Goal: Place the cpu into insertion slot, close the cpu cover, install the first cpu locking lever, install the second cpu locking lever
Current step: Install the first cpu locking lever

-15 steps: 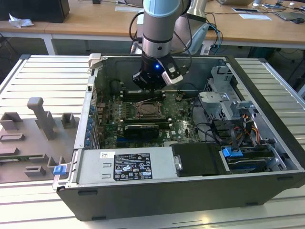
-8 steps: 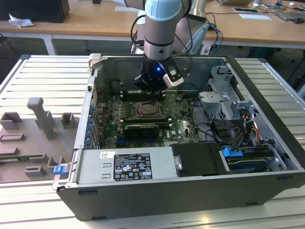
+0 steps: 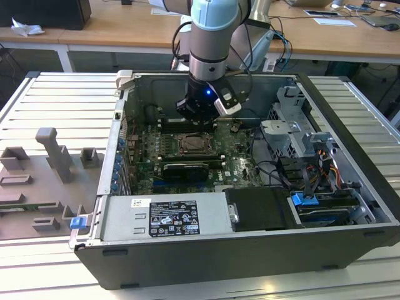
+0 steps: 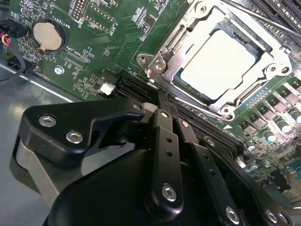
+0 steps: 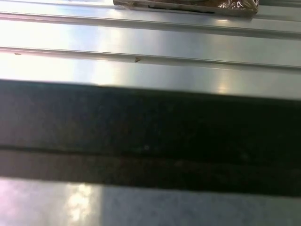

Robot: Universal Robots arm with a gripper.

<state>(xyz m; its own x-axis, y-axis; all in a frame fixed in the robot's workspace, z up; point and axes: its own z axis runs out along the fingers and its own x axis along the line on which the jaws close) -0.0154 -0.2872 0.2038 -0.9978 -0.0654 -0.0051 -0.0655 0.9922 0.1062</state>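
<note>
1. Nearest my second wrist camera sits the black, bolted metal gripper (image 4: 170, 123); its two fingers (image 4: 165, 141) lie pressed side by side with nothing between them, so I read it as closed and empty.
2. Just beyond the fingertips lies the pale silver-grey square cpu (image 4: 220, 62), seated in the black-framed insertion slot (image 4: 256, 47) on the green circuit board (image 4: 94, 52).
3. Around the chip the thin silvery cpu cover (image 4: 188, 33) appears lowered, so I judge placing and closing done. Whether either locking lever is latched, I cannot tell.
4. From the exterior view, the grey arm (image 3: 210, 37) reaches straight down into the open black computer case (image 3: 206, 262), its wrist hanging over the far side of the socket (image 3: 196, 144).
</note>
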